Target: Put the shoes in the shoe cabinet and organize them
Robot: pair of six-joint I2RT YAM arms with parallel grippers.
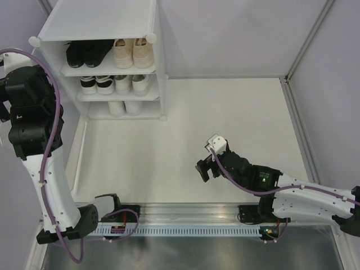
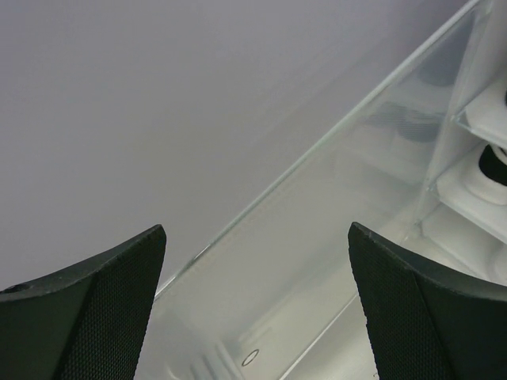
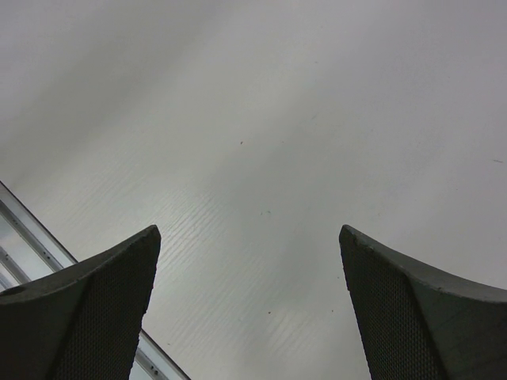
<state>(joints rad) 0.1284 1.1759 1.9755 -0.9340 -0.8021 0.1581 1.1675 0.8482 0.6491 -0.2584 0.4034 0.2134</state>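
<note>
**On the white table, two open claws and a filled cabinet**

Below the right claw (image 3: 249,237) we see only the pale, faintly ribbed table (image 1: 185,140), which runs out to plain grey walls (image 1: 236,34) on three sides. A metal rail (image 1: 191,211) runs along the near edge, and it shows again at the lower left of that claw's own view.

Well apart from the right claw, off in the far left corner, stands the shoe cabinet (image 1: 101,22). All the shoes we can see sit on its shelves:

- **Top tier:** a black pair (image 1: 87,53) beside a beige pair (image 1: 133,52).
- **Middle tier:** a black-and-white pair (image 1: 95,84) beside a white pair (image 1: 132,83).
- **Bottom tier:** a second white pair (image 1: 125,107).

The left arm (image 1: 50,185) rises steeply from its base at the near left corner, its wrist folded high against the left wall, just beside the cabinet. The left claw (image 2: 256,233) has its jaws spread wide with nothing between them. Ahead of it we see grey wall and a translucent door panel (image 2: 317,261), with the cabinet's shelves off to its right.

The right arm (image 1: 292,194) lies low, stretched from the near right toward the middle of the table. Its claw hangs over bare surface, jaws likewise wide apart and gripping nothing.
</note>
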